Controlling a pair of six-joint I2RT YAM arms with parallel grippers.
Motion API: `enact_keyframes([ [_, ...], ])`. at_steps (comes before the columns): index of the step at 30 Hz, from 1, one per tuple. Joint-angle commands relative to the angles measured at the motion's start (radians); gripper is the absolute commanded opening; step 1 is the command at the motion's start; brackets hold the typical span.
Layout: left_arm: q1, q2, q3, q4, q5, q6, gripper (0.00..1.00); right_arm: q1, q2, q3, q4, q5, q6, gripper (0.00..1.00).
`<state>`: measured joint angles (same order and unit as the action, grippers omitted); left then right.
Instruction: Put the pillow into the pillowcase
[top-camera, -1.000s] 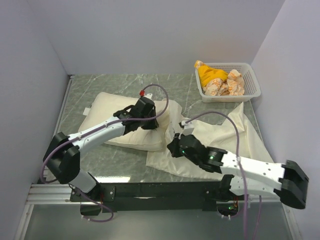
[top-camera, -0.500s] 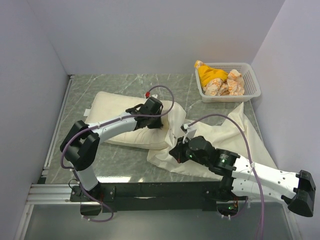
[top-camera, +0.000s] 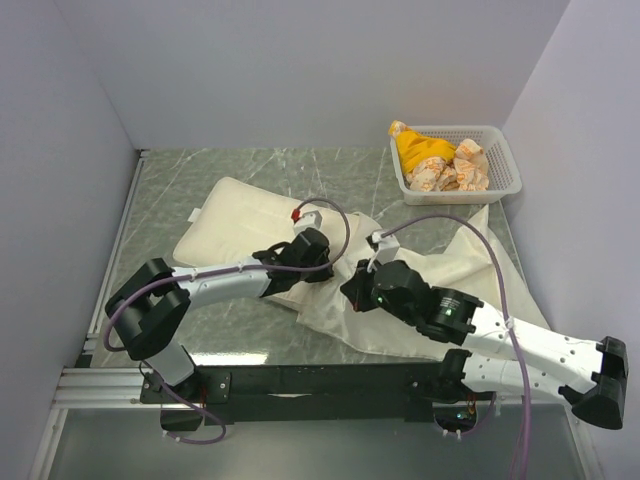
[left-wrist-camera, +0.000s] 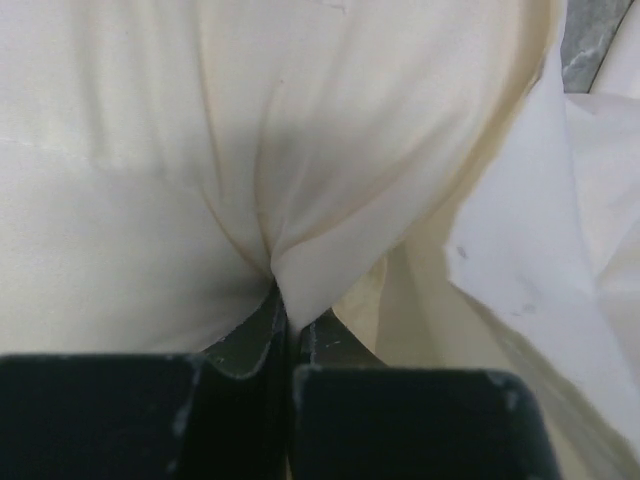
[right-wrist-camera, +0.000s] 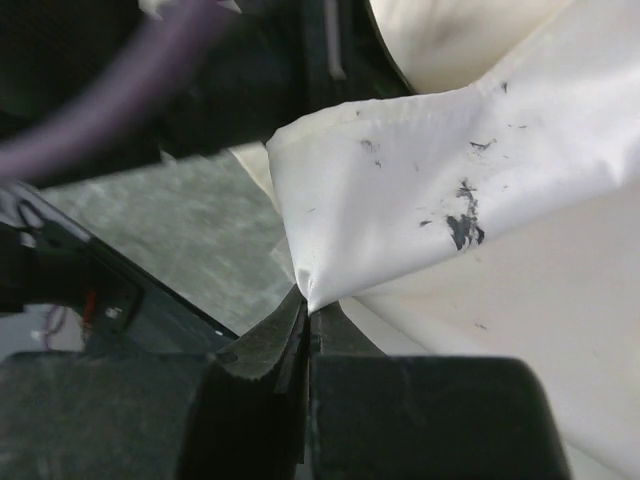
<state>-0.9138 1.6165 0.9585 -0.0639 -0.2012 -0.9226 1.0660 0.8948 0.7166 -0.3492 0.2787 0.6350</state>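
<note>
The plump cream pillow (top-camera: 238, 222) lies slanted on the left half of the table. My left gripper (top-camera: 322, 262) is at its near right end, shut on a fold of its cover. In the left wrist view the cream pillow (left-wrist-camera: 200, 150) bunches into the closed left gripper (left-wrist-camera: 287, 315). The thin whiter pillowcase (top-camera: 470, 262) is spread on the right. My right gripper (top-camera: 353, 290) is shut on its left edge, close beside the left gripper. The right wrist view shows the smudged pillowcase (right-wrist-camera: 440, 190) edge pinched in the right gripper (right-wrist-camera: 308, 310).
A white basket (top-camera: 505, 150) holding a yellow cloth (top-camera: 422, 150) and crumpled wrappers stands at the back right corner. Grey walls close in the left, back and right sides. The arms' black base rail (top-camera: 320, 380) runs along the near edge.
The left gripper has dragged the pillow's near end right and toward me, so the pillow has swung to a slant. The right gripper has shifted slightly with the pillowcase edge.
</note>
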Motion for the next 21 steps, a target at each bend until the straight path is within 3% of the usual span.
enact_keyframes([
  [1,-0.062,-0.004,-0.017,0.006,0.059,-0.064,0.01,-0.006,-0.022,0.061,0.003,0.031,-0.006,0.00],
  [5,-0.086,-0.044,-0.029,-0.014,0.049,-0.105,0.05,-0.008,0.036,-0.012,0.029,0.010,0.028,0.03],
  [6,-0.086,-0.056,-0.038,-0.019,0.042,-0.128,0.21,-0.006,0.041,-0.028,0.032,0.010,0.052,0.11],
  [8,-0.086,-0.099,-0.064,-0.051,-0.012,-0.142,0.39,-0.006,0.024,-0.061,0.010,0.057,0.083,0.25],
  [9,-0.085,-0.115,-0.072,-0.059,-0.027,-0.153,0.54,-0.006,0.013,-0.068,-0.025,0.080,0.107,0.38],
  [11,-0.077,-0.161,-0.092,-0.091,-0.085,-0.170,0.63,-0.008,-0.025,-0.071,-0.068,0.128,0.130,0.48],
  [12,-0.071,-0.174,-0.099,-0.114,-0.093,-0.180,0.77,-0.008,-0.039,-0.063,-0.103,0.155,0.141,0.55],
  [15,-0.037,-0.234,-0.127,-0.145,-0.124,-0.199,0.81,-0.009,-0.074,-0.033,-0.157,0.198,0.149,0.66],
  [17,-0.011,-0.286,-0.136,-0.181,-0.141,-0.202,0.88,-0.017,-0.070,0.001,-0.178,0.221,0.146,0.69],
  [21,0.038,-0.386,-0.129,-0.283,-0.254,-0.214,0.91,-0.105,-0.014,0.075,-0.224,0.249,0.071,0.73],
])
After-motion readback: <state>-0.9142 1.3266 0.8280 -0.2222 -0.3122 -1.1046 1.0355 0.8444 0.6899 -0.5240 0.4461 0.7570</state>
